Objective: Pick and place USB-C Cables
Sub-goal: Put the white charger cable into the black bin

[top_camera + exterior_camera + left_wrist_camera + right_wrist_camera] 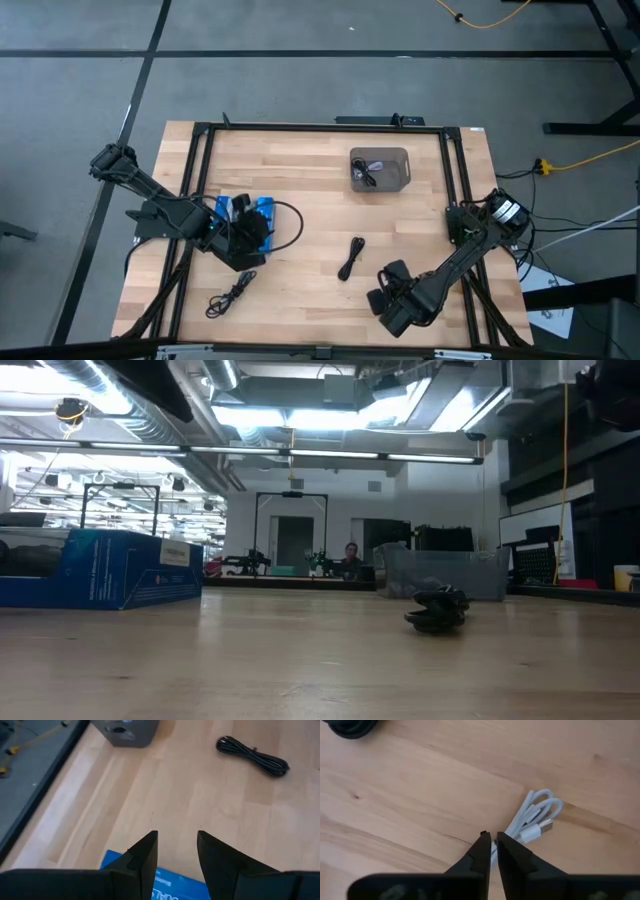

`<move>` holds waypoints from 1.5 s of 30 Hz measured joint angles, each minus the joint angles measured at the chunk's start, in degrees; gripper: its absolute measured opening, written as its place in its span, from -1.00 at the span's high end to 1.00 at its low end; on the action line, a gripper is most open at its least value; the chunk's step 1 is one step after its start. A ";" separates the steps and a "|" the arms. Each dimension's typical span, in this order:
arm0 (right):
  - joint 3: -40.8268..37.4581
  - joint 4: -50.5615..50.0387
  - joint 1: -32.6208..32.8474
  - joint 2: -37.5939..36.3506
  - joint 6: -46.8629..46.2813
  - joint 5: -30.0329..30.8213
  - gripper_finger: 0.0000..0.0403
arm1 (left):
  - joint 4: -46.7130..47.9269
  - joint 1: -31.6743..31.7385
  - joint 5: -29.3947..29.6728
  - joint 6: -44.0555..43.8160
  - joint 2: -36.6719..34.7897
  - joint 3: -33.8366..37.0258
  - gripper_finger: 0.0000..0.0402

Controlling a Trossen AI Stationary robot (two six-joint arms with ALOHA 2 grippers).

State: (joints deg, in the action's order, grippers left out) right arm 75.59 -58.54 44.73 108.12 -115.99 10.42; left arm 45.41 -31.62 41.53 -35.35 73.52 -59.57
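My right gripper [492, 839] is near the table's near edge, right of centre [383, 298], shut and empty above a white USB-C cable bundle [532, 817]. My gripper hides this cable in the high view. One black cable bundle [351, 258] lies flat mid-table and also shows in the left wrist view [252, 756] and the low view [438, 610]. Another black cable [230, 295] lies near the near-left edge. A further cable lies inside the grey bin [378, 168]. My left gripper [177, 845] is open and empty over a blue box [167, 882]. My right gripper has its two fingertips above the white cable bundle, at the end away from its loops. The fingers come from above, slanting. The looped end [542, 800] and a plug [546, 826] stick out past the fingertips over the wood. I cannot tell whether the cable is lifted.
The blue box [240, 208] stands left of centre with a black cord looped beside it. The grey bin stands at the far side, right of centre [440, 572]. A black frame runs along the table's edges [300, 128]. Bare wood lies between the bin and the mid-table cable.
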 joint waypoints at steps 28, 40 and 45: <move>-0.07 0.56 4.50 2.52 -10.86 -0.47 0.52 | -0.02 0.00 -2.27 -0.04 0.00 0.00 0.35; -0.07 1.96 0.94 5.30 -12.77 -0.35 0.38 | -0.04 0.00 -2.24 -0.04 0.00 -0.02 0.35; 0.20 2.10 -0.72 7.12 -12.84 -1.57 0.38 | -0.06 0.00 -2.24 -0.04 0.00 -0.02 0.35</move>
State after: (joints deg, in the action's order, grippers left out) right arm 75.79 -56.45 44.01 115.23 -128.83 8.86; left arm 45.34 -31.62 39.29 -35.40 73.52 -59.59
